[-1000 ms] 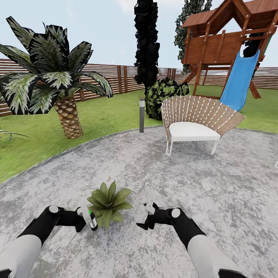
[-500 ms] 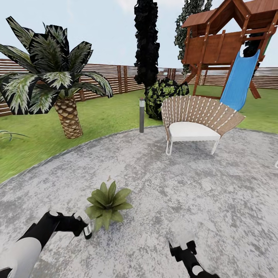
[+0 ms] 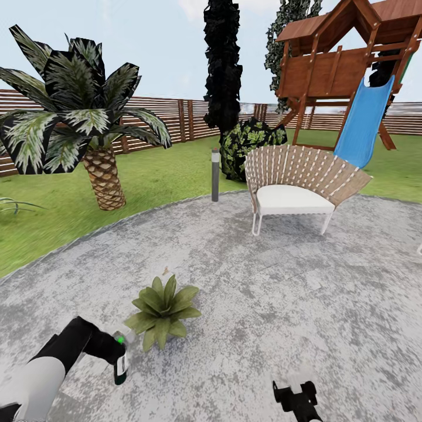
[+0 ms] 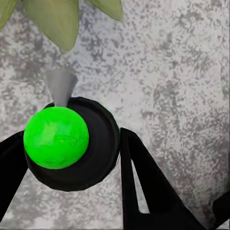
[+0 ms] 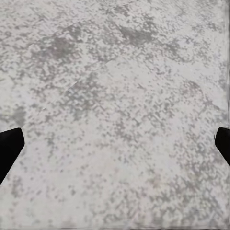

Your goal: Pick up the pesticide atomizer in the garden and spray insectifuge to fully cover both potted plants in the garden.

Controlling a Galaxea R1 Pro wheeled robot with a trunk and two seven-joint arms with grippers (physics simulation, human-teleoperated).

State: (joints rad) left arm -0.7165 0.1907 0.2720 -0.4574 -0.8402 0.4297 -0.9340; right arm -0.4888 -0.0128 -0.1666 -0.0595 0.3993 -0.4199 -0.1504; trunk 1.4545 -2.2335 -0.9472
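One potted plant, a low rosette of pointed green leaves, sits on the stone patio of the garden. The second potted plant is out of view. My left gripper is shut on the pesticide atomizer, just left of and nearer than the plant. In the left wrist view the atomizer shows end-on with a bright green cap, held between black fingers, and a leaf lies just beyond it. My right gripper hangs open and empty low over bare patio.
A woven chair with a white cushion stands at the patio's far side, next to a short lamp post. A palm grows on the lawn at left. A dark bush, a playset with a blue slide and a slatted fence lie behind.
My left gripper has drawn back from the plant and dropped lower, still holding the atomizer. My right arm has pulled down to the picture's lower edge.
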